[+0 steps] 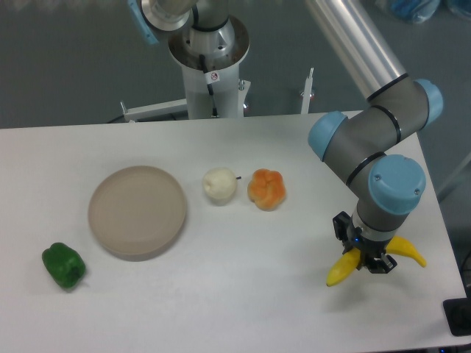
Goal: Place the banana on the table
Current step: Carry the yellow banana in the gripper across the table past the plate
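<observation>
The yellow banana (341, 270) is over the right front of the white table (243, 294), its two ends sticking out left and right of the gripper (370, 262). The gripper points down over the banana's middle, its dark fingers shut around it. The banana's middle is hidden behind the fingers. The banana hangs clear above the tabletop.
A round tan plate (137, 211) lies left of centre with nothing on it. A whitish fruit (220, 184) and a lobed orange fruit (266, 189) sit mid-table. A green pepper (63, 265) is at the front left. The table's right edge is close to the gripper.
</observation>
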Controlling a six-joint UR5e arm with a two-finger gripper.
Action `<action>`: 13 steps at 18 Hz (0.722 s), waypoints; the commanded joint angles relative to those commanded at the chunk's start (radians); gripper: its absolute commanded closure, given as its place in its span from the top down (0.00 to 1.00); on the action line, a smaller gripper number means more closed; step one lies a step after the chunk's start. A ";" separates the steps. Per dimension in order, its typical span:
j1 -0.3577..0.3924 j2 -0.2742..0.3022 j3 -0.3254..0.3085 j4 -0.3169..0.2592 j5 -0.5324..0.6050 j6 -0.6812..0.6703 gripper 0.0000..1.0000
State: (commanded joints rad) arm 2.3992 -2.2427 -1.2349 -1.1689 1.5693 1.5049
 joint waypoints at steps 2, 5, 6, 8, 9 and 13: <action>-0.012 0.000 0.000 0.000 -0.002 -0.014 0.15; -0.051 0.003 -0.002 0.000 -0.003 -0.051 0.15; -0.067 0.005 -0.003 0.000 -0.003 -0.052 0.15; -0.118 0.014 -0.015 0.000 -0.003 -0.090 0.16; -0.147 0.014 -0.020 0.000 -0.003 -0.142 0.16; -0.245 0.008 -0.031 0.002 0.003 -0.216 0.15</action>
State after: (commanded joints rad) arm 2.1539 -2.2350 -1.2655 -1.1674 1.5723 1.2886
